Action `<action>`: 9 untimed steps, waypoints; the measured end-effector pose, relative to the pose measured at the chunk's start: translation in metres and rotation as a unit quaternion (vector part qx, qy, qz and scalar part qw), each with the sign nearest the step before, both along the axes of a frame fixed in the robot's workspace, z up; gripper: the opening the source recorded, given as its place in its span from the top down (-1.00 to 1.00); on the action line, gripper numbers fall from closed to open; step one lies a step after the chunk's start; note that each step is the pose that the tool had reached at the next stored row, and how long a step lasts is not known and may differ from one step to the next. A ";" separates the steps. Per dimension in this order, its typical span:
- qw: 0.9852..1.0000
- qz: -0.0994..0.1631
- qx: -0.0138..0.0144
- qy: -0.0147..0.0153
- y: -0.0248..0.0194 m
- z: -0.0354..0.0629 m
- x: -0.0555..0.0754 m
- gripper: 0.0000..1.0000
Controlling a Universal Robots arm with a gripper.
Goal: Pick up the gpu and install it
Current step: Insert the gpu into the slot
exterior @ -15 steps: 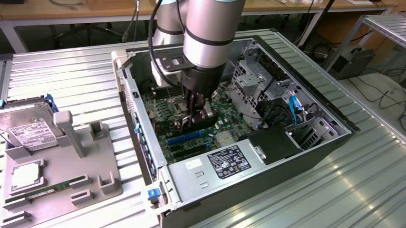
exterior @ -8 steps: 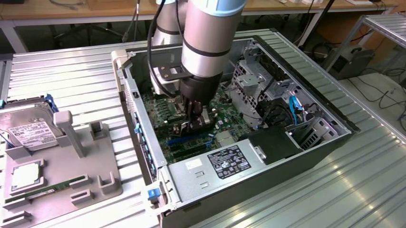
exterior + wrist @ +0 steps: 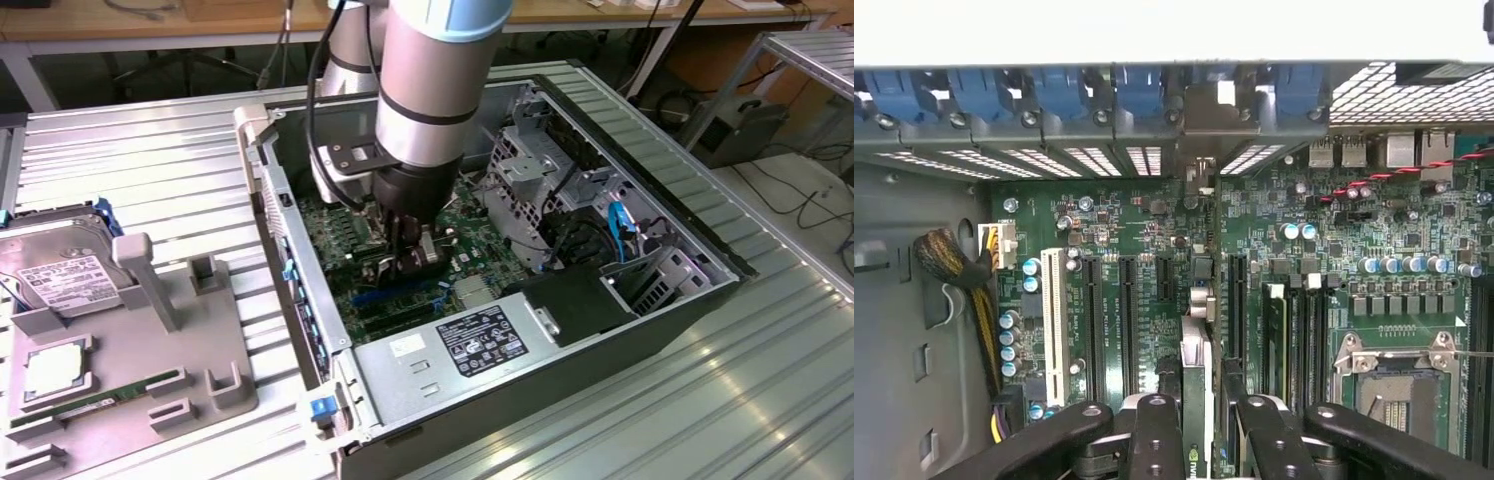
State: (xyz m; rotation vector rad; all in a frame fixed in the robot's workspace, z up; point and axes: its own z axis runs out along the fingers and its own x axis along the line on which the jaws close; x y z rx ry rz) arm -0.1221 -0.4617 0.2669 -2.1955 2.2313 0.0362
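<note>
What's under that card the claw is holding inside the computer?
A green circuit board with long black slots lies under the card in the gripper. The spot directly beneath is hidden by the card.

gpu (image 3: 1196, 385): thin expansion card, seen edge-on, with a green board edge and a pale metal strip alongside. Pose: upright on its edge, clamped in the tool (image 3: 1204, 410). Location: inside the open computer case (image 3: 400, 372), over the motherboard (image 3: 1334, 250), between its long black slots (image 3: 1126, 320). Whether it is seated cannot be told.

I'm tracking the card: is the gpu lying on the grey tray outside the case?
No, the gpu is held edge-on between the fingers, above the motherboard inside the case.
</note>
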 end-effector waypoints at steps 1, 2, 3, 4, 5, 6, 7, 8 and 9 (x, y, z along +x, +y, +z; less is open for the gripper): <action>1.000 0.000 0.000 0.000 0.0000 -0.0011 0.000 0.47; 1.000 0.000 0.000 0.000 0.0000 -0.0020 0.000 0.47; 1.000 0.000 -0.001 0.000 0.0000 -0.0027 0.000 0.47; 1.000 0.000 -0.001 0.000 -0.0001 -0.0031 0.000 0.47; 1.000 0.000 -0.001 0.000 -0.0001 -0.0036 0.000 0.47; 1.000 0.000 -0.001 0.000 0.0000 -0.0043 0.000 0.47; 1.000 0.000 -0.001 0.000 0.0000 -0.0052 0.000 0.47; 1.000 0.000 -0.001 0.000 -0.0001 -0.0060 0.000 0.47; 1.000 0.000 -0.001 0.000 0.0000 -0.0065 0.000 0.47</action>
